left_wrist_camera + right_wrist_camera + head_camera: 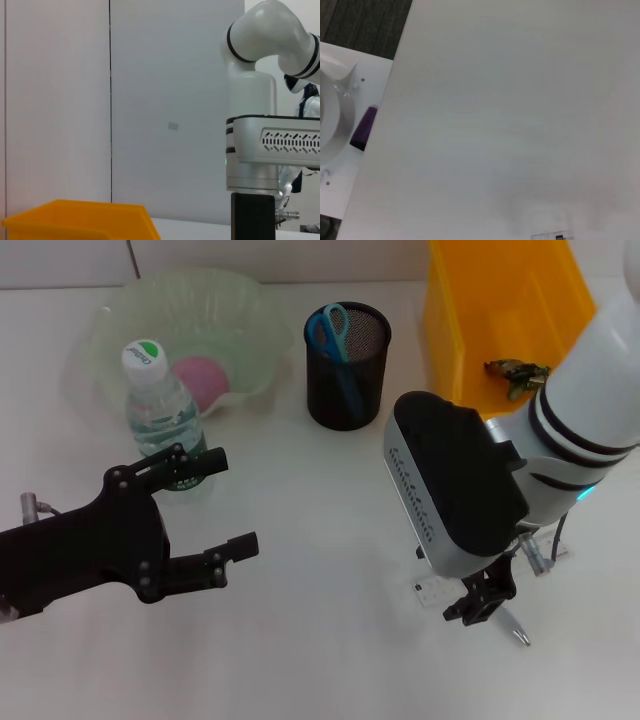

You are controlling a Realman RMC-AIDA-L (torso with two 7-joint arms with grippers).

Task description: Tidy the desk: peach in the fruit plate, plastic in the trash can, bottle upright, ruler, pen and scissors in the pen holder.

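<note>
Nearest the robot, the right tool (487, 602) is down at the desk (320, 660), its small black fingers (470, 612) open over the end of the ruler, beside the pen (516, 629), whose tip pokes out beyond them; it does not grip the pen. The clear ruler (436, 590) lies flat just beside it, partly under the arm, so both pieces are probably still waiting for the pen holder. On the other side the left tool (222, 508) hangs released above the desk, jaws wide apart and holding nothing, just beside the bottle (162, 420), which stands upright with its cap on top; that part of the job looks finished. Farther back, the peach (202, 378) sits inside the pale fruit plate (240, 310), partly hidden behind the bottle. The black mesh pen holder (347, 367) stands in the middle with the blue-handled scissors (334, 332) already dropped in, handles up. Farthest right, the yellow trash can (470, 330) holds a crumpled bit of plastic (516, 372).
</note>
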